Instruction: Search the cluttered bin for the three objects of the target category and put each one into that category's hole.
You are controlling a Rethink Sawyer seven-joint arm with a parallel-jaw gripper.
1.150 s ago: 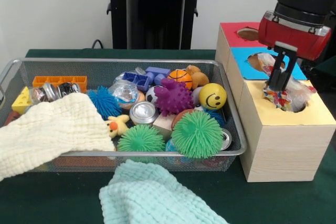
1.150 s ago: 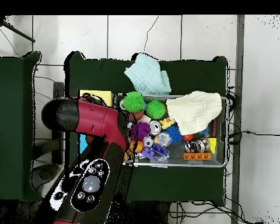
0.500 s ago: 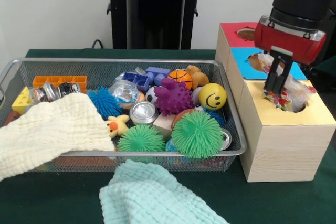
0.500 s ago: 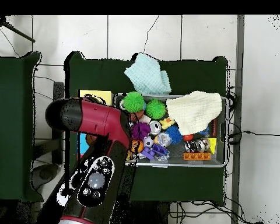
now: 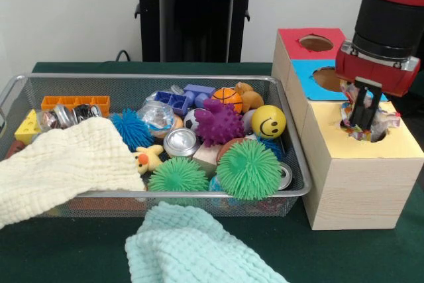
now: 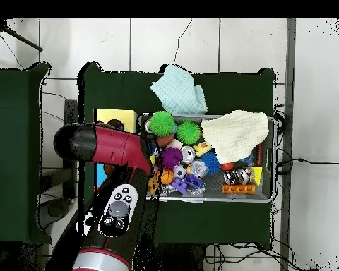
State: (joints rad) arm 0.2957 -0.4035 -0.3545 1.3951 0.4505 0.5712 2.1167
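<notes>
My gripper [image 5: 363,122] hangs over the round hole in the yellow top [image 5: 397,149] of the wooden box, at the box's near end. It is shut on a crinkly clear plastic wrapper [image 5: 385,120] with coloured print, which bunches around the tips and sits partly in the hole. The blue section [image 5: 306,71] and red section [image 5: 291,36] lie behind, each with its own hole. In the overhead view the red arm [image 6: 112,149] covers the gripper and most of the box; the yellow corner [image 6: 116,116] and a strip of the blue section show.
The wire bin [image 5: 199,194] left of the box holds spiky balls [image 5: 248,169], a smiley ball [image 5: 268,122], a tin can [image 5: 180,142], blocks and a cream cloth [image 5: 59,167]. A mint cloth [image 5: 192,246] lies in front of the bin.
The gripper drifted left, then moved right and came down onto the yellow hole. The wrapper now sits lower around its tips.
</notes>
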